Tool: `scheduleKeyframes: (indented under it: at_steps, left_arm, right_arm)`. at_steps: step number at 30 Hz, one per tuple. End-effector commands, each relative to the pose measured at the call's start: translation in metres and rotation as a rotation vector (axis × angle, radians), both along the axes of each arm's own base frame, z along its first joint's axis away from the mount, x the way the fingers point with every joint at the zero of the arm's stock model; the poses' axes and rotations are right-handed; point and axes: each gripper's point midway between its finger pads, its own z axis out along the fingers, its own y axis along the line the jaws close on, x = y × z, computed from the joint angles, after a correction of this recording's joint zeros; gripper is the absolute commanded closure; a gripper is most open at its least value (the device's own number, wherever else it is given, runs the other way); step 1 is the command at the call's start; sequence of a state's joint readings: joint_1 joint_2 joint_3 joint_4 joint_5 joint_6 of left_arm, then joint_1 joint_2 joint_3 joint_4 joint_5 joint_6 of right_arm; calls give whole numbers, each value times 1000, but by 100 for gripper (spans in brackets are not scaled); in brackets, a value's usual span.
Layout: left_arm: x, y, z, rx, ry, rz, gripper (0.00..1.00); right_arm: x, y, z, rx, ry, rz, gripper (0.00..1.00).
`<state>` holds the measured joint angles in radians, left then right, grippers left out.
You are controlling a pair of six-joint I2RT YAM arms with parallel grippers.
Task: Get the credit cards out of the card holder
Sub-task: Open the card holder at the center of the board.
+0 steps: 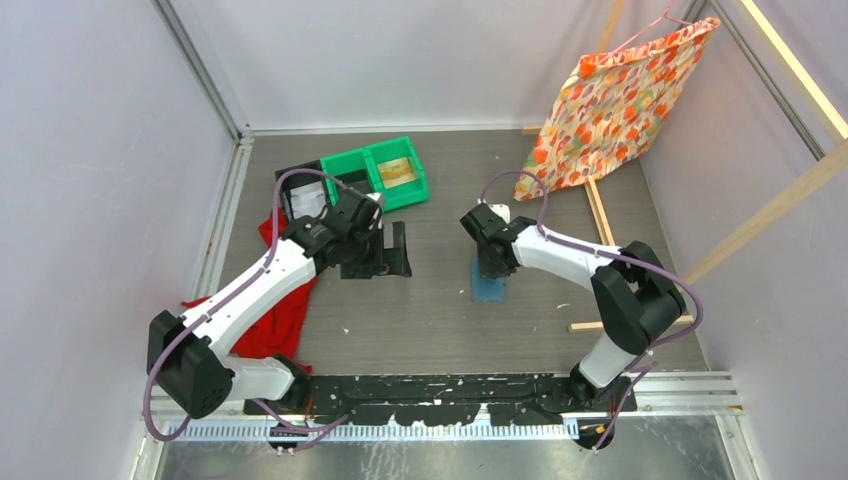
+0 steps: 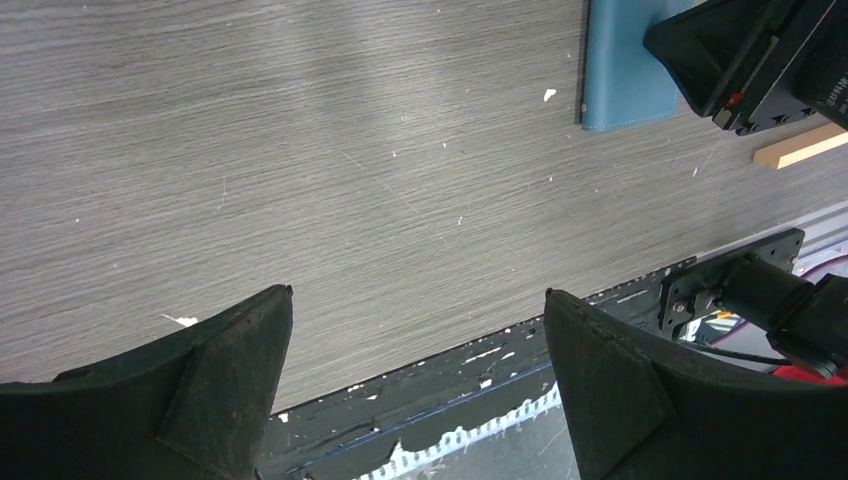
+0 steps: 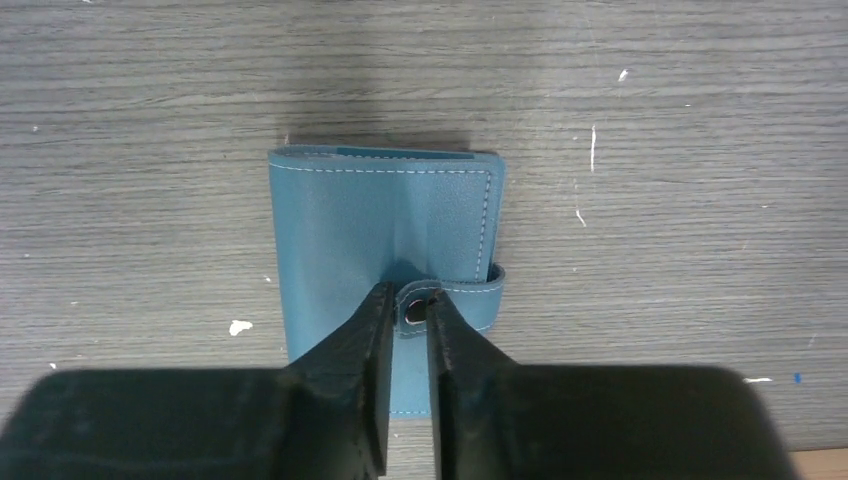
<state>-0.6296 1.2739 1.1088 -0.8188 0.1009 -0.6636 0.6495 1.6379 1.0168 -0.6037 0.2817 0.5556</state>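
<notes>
The light-blue card holder [image 1: 489, 288] lies folded shut on the grey table; it also shows in the right wrist view [image 3: 380, 220] and the left wrist view [image 2: 625, 70]. Its snap strap [image 3: 462, 298] wraps round the right edge. My right gripper [image 1: 490, 266] points straight down on it, its jaws [image 3: 410, 302] nearly together and pinching the strap's snap tab. My left gripper [image 1: 387, 258] hangs open and empty over bare table left of the holder, also seen in its own wrist view [image 2: 418, 292]. No credit cards show; they are hidden inside the holder.
Green bins [image 1: 385, 172] with a gold item stand at the back, a black tray [image 1: 300, 195] beside them. A red cloth [image 1: 275, 310] lies under the left arm. A patterned cloth bag [image 1: 610, 100] hangs back right over wooden slats [image 1: 600, 215].
</notes>
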Motion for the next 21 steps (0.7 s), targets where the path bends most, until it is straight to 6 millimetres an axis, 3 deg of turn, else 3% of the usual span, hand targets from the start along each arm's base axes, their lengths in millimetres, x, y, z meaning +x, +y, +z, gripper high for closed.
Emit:
scheduleKeyframes:
  at_steps: [1,3,7,13,17,21]
  left_arm:
    - [3,-5,3,-11,-15,-10,3]
    - [3,-5,-1,-11,-7,-8,3]
    - [3,-6,-6,0,6,-16,3]
    - [7,-16,-8,-29,25,-28,3]
    - [7,-27,-6,-75,31,-40,3]
    - [5,-31,-3,-82,31,-45,3]
  right_arm:
    - [7,-4,-8,-42,-24,-41,86]
    - [3,-7,-10,-44,-19,-51,98]
    - [-5,-8,-7,-12,-34,-60,99]
    - [-8,-9,33,94,-147,-86,99]
    - [-15,2,56,242,-207,-90,99]
    - [-21,-8,77,304,-272,-147,99]
